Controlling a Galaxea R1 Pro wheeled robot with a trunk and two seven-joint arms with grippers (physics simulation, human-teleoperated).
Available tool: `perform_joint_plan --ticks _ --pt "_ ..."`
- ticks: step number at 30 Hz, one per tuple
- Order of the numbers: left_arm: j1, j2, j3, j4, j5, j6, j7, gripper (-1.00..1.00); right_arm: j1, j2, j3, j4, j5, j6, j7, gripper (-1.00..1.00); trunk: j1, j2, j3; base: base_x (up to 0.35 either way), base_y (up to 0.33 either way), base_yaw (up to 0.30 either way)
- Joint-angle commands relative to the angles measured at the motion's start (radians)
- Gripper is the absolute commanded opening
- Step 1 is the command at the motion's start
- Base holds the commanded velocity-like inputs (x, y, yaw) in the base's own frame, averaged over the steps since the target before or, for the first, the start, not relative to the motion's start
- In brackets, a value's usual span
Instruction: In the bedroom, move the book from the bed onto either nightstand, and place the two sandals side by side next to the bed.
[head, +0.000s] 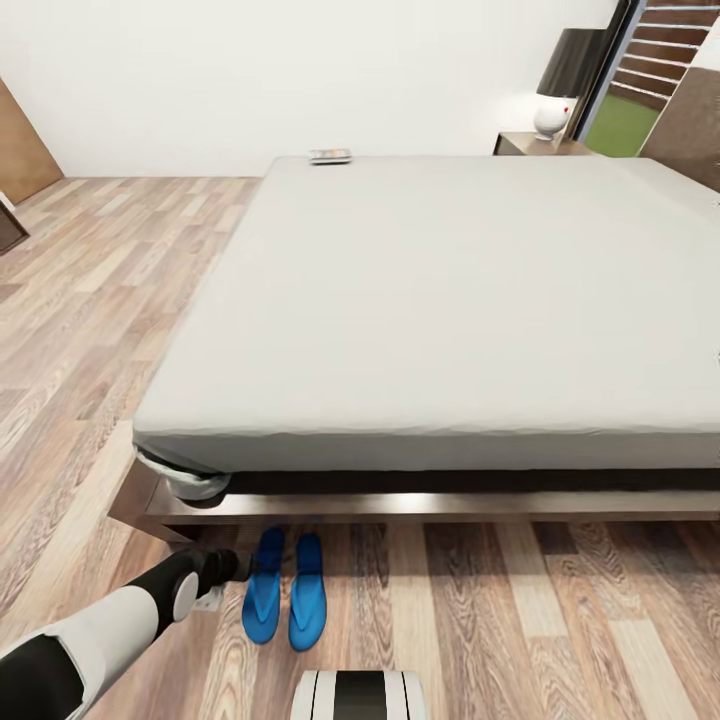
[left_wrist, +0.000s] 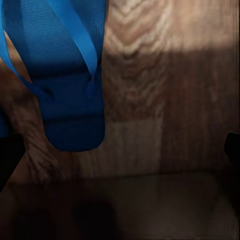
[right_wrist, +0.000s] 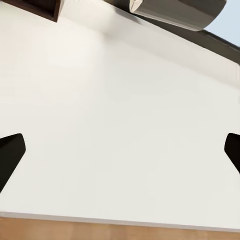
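Two bright blue sandals (head: 265, 598) (head: 308, 592) lie side by side on the wood floor just in front of the bed (head: 450, 300), heels toward its dark frame. My left gripper (head: 238, 565) hovers low at the left sandal's heel end. In the left wrist view that sandal (left_wrist: 70, 75) lies ahead of the open left gripper (left_wrist: 120, 155), whose dark fingertips (left_wrist: 7, 162) stand wide apart with nothing between them. The book (head: 330, 156) rests on the mattress's far left corner. A dark nightstand (head: 525, 143) stands at the far right. My right gripper (right_wrist: 120, 155) is open, facing a white wall.
A white-based lamp with a dark shade (head: 560, 95) sits on the nightstand. A window (head: 650, 80) is at the far right. Open plank floor (head: 90, 300) runs along the bed's left side. My own base (head: 360, 695) shows at the bottom edge.
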Motion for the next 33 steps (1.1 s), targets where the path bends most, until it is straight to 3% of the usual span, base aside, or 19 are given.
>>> perform_joint_plan --ticks 1,11,16,33 --pt "0.0 0.001 -0.001 -0.003 -0.003 -0.006 -0.003 1.0 0.0 0.0 0.002 0.0 -0.003 0.004 -0.002 1.0 -0.001 0.0 0.003 0.0 0.0 0.0" --pt "0.006 0.007 -0.003 0.0 -0.003 -0.005 -0.031 1.0 -0.01 0.003 0.002 -0.008 -0.003 0.013 0.013 1.0 -0.001 0.0 0.003 0.0 0.0 0.0" --pt "0.014 0.008 -0.003 0.007 -0.003 -0.004 -0.039 1.0 -0.015 0.004 0.002 -0.008 -0.004 0.014 0.02 1.0 -0.003 0.001 0.023 0.0 0.0 0.0" --pt "0.102 0.004 -0.012 0.102 -0.003 0.006 -0.044 1.0 -0.03 0.002 0.002 -0.014 -0.002 0.055 0.039 1.0 -0.003 0.001 0.027 0.0 0.0 0.0"
